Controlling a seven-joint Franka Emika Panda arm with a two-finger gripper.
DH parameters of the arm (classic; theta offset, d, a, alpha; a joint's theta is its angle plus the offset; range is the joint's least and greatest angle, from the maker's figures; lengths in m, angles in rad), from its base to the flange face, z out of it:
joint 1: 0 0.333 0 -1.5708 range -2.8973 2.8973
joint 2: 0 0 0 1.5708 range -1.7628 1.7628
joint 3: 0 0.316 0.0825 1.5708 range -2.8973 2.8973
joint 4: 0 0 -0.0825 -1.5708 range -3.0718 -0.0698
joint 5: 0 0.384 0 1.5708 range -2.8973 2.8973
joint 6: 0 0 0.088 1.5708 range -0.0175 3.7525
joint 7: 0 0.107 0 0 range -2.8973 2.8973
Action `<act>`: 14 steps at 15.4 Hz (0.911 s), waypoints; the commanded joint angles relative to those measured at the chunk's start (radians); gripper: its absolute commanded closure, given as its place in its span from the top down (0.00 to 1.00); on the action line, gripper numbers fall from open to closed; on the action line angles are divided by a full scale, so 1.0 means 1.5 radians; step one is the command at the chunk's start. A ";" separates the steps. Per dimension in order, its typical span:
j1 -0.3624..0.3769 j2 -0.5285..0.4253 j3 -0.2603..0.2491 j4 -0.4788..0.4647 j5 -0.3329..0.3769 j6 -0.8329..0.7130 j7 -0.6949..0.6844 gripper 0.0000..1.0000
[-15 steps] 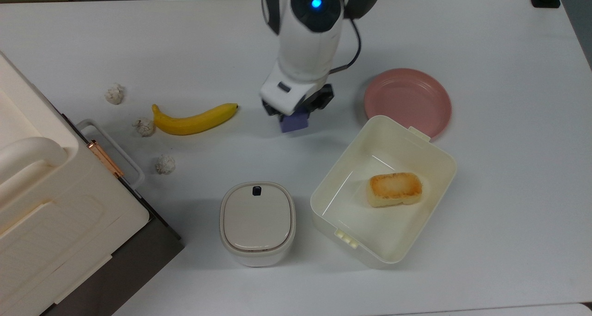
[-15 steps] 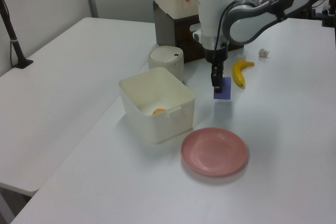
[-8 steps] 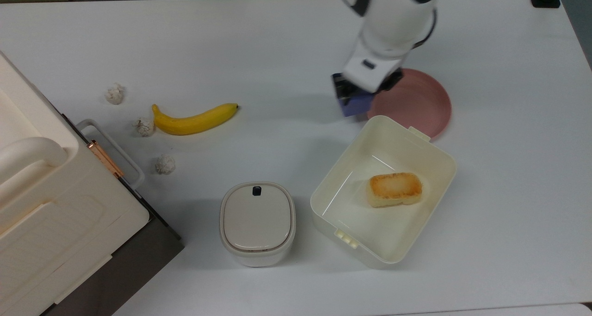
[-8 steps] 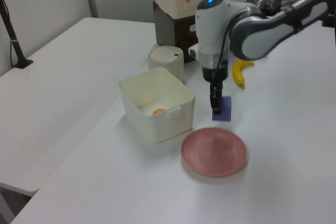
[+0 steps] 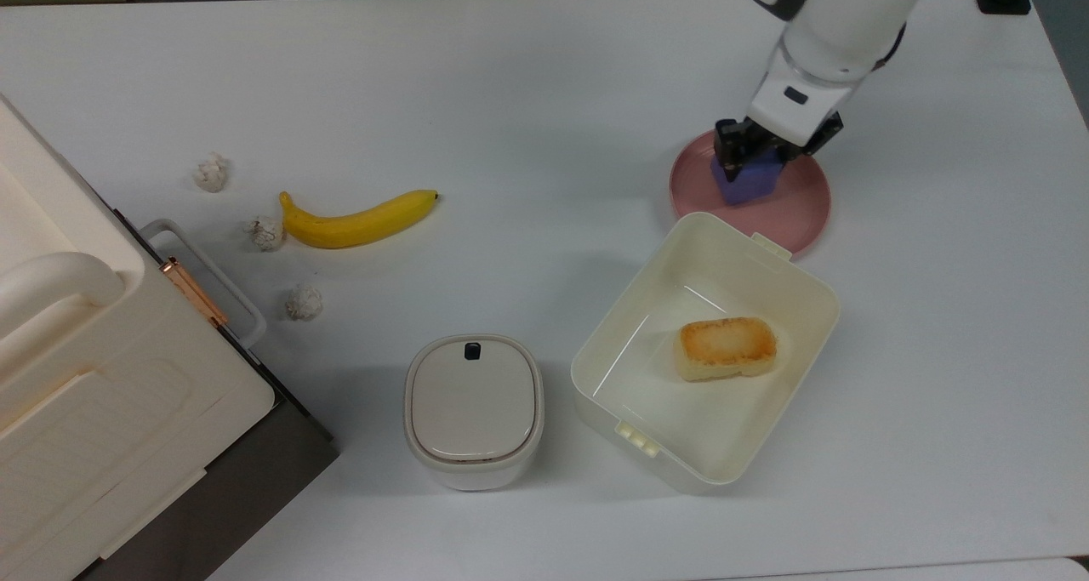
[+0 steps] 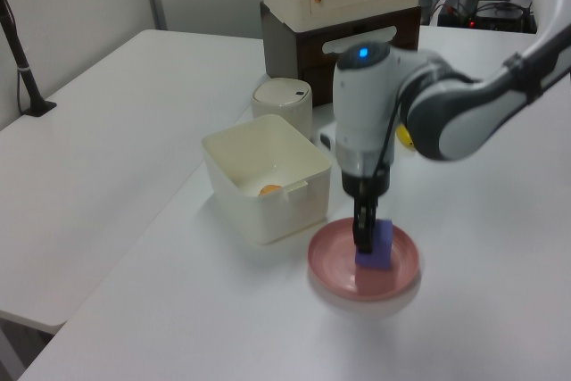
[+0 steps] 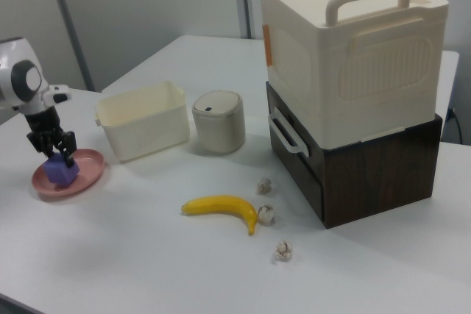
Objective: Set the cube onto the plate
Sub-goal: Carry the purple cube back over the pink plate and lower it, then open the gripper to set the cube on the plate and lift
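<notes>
While clamped between the two dark fingers of the white arm's gripper [image 5: 750, 157], the small blue-purple matte cube [image 5: 749, 181] sits over the round shallow pink plate [image 5: 795, 211], within its raised rim; in the left view the cube [image 6: 376, 245] appears low against the plate [image 6: 335, 265] surface (whether it touches cannot be told). The right view shows the same gripper [image 7: 53, 151], cube [image 7: 60, 170] and plate [image 7: 81, 179].

Placed relative to the plate, top view:
- Cream rectangular plastic container [image 5: 647, 326], open, its corner touching or overlapping the plate's lower edge; inside lies a toasted yellow-orange bread-like block [image 5: 726, 348].
- Cream lidded rounded canister [image 5: 473, 408], beyond the container toward the top view's left.
- Yellow banana [image 5: 357, 219], well apart toward the top view's left, level with the plate.
- Three small whitish crumpled lumps [image 5: 211, 173] near the banana's far end.
- Large cream handled box on a dark brown base [image 5: 102, 377], farthest off, at the top view's left edge.
- White table [image 5: 510, 79] under all.
</notes>
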 commanded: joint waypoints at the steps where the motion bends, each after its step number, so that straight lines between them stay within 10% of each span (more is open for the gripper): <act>1: 0.011 0.033 -0.011 0.011 -0.012 0.043 0.033 0.07; 3: 0.011 0.032 -0.011 0.012 -0.019 0.048 0.042 0.30; 5: 0.010 0.031 -0.012 0.012 -0.019 0.046 0.043 1.00; 14: -0.038 -0.110 -0.019 0.012 -0.017 -0.104 0.028 1.00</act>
